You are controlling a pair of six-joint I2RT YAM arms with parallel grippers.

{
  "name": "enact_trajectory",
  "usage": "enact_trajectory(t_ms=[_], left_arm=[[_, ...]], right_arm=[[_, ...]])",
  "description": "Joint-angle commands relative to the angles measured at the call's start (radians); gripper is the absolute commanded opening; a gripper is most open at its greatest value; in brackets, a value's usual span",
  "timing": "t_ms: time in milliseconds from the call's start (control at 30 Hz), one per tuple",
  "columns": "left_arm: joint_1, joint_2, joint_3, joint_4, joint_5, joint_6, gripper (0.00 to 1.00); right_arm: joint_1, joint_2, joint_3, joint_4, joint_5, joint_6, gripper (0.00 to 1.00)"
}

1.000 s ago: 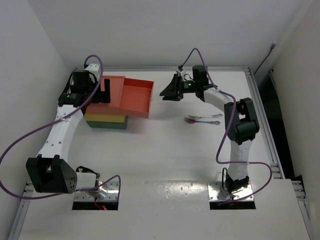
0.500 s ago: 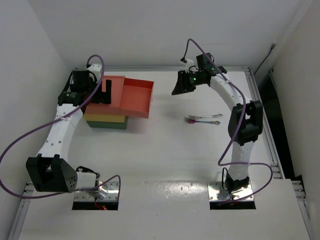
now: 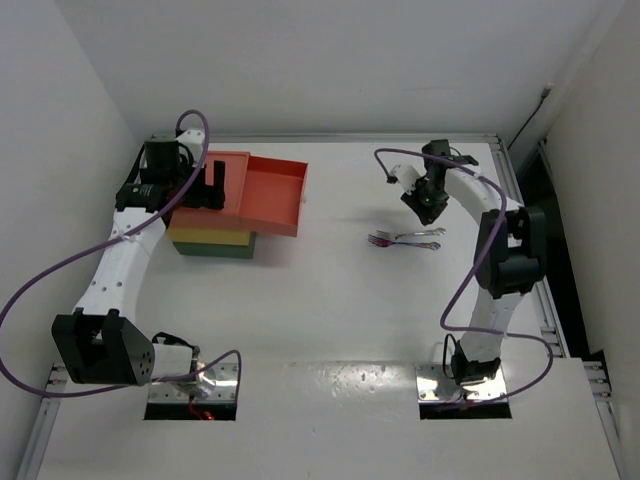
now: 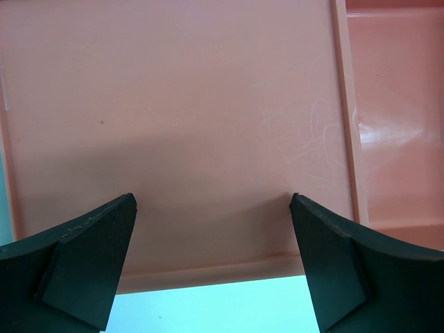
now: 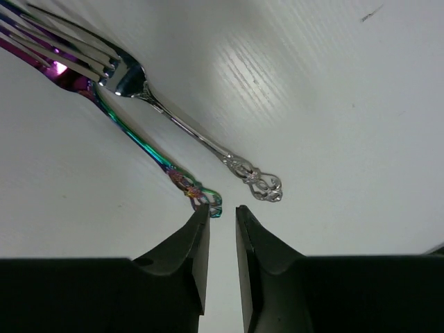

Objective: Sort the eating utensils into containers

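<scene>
**Forks on table under nearly closed right gripper**

Two forks are seen lying flat on the white table (image 3: 330, 300), at about two o'clock in the overhead view. One is a silver fork (image 3: 422, 233). Just beside it, toward six o'clock, is an iridescent purple-green fork (image 3: 398, 242). Both are laid with tines toward nine o'clock and handles toward three o'clock. In the right wrist view the heads are shown close together, while the handles splay apart.

The right gripper (image 3: 428, 208) is held over the handle ends, pointed downward. Its fingers (image 5: 189, 263) are set nearly together, with only a thin slit left and nothing caught between them. Whether the iridescent handle tip is touched by one fingertip cannot be told.

The containers (image 3: 212, 240) are stacked at ten o'clock, red-orange over yellow over dark green. The red-orange drawer (image 3: 272, 195) stands out toward three o'clock. The left gripper (image 3: 205, 188) is held above the red-orange top. Its jaws are spread wide, and nothing is held between them.
</scene>
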Motion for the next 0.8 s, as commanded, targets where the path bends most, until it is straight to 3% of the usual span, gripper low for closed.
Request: enact_trajectory(t_ms=[0, 167, 767], left_arm=[[0.013, -0.004, 0.035, -0.024, 0.012, -0.001, 1.0], [0.013, -0.004, 0.035, -0.024, 0.012, 0.009, 1.0], [0.013, 0.035, 0.035, -0.024, 0.012, -0.001, 1.0]], right_arm=[[-0.006, 0.032, 0.027, 0.023, 0.036, -0.167, 0.22], [-0.017, 0.092, 0.064, -0.038, 0.006, -0.239, 0.35], [0.005, 0.23, 0.148, -0.072, -0.071, -0.286, 0.36]])
